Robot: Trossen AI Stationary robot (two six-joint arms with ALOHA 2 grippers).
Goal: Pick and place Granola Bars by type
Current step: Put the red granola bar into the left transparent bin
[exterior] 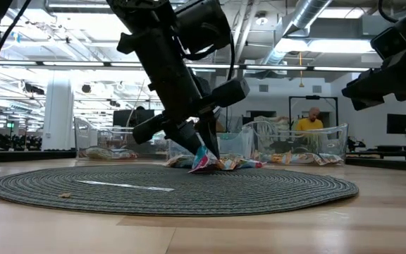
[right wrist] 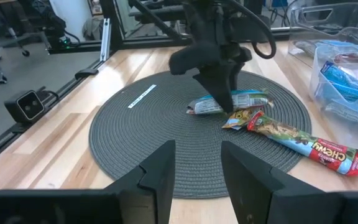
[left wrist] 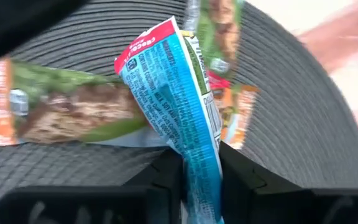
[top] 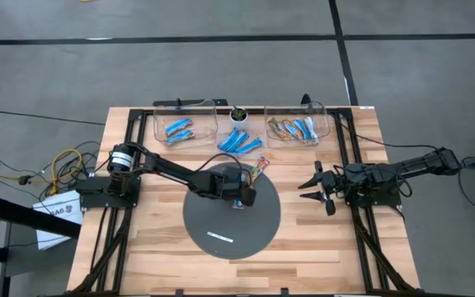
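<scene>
Pinching a blue-and-white granola bar (left wrist: pixel 178 118) on the round mat (top: pixel 221 224) — left end effector (top: pixel 242 198); right end effector (top: pixel 318 188) open.

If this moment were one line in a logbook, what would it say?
left tool: shut on blue bar, on round mat | right tool: open, waiting beside mat | bins: partly filled

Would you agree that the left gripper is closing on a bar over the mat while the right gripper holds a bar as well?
Not quite: the right gripper holds nothing; the right wrist view shows an empty gap between its fingers as it waits beside the mat. The rest stands: the left gripper has a blue-and-white bar between its fingers over the mat.
</scene>
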